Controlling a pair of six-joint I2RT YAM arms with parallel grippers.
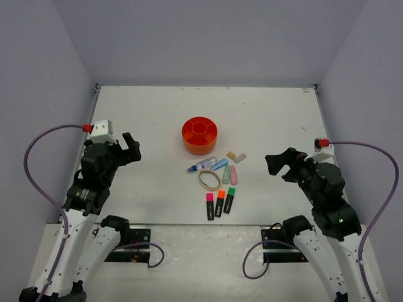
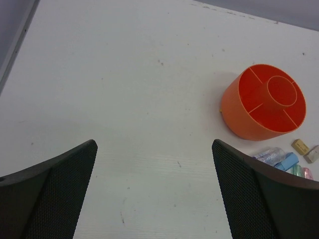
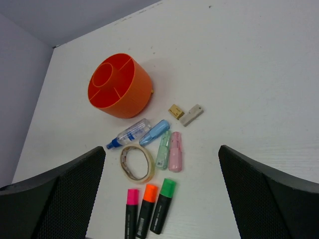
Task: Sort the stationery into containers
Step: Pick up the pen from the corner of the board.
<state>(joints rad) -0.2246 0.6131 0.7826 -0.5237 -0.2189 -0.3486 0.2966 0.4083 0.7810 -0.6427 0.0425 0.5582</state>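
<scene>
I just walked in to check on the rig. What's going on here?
Nothing is being handled yet. The left gripper and right gripper hang open at either side of the white table, holding nothing. The round orange plastic organizer looks empty. Beside it lie three black highlighters, pastel mini markers, a blue-tipped white pen, a tan tape roll and two small tan blocks, all unsorted.

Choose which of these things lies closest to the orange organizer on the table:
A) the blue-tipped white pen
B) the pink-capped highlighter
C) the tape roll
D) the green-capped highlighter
A: the blue-tipped white pen lies just beside the wall of the orange organizer, while the tape roll and the three highlighters lie farther from it.
</scene>
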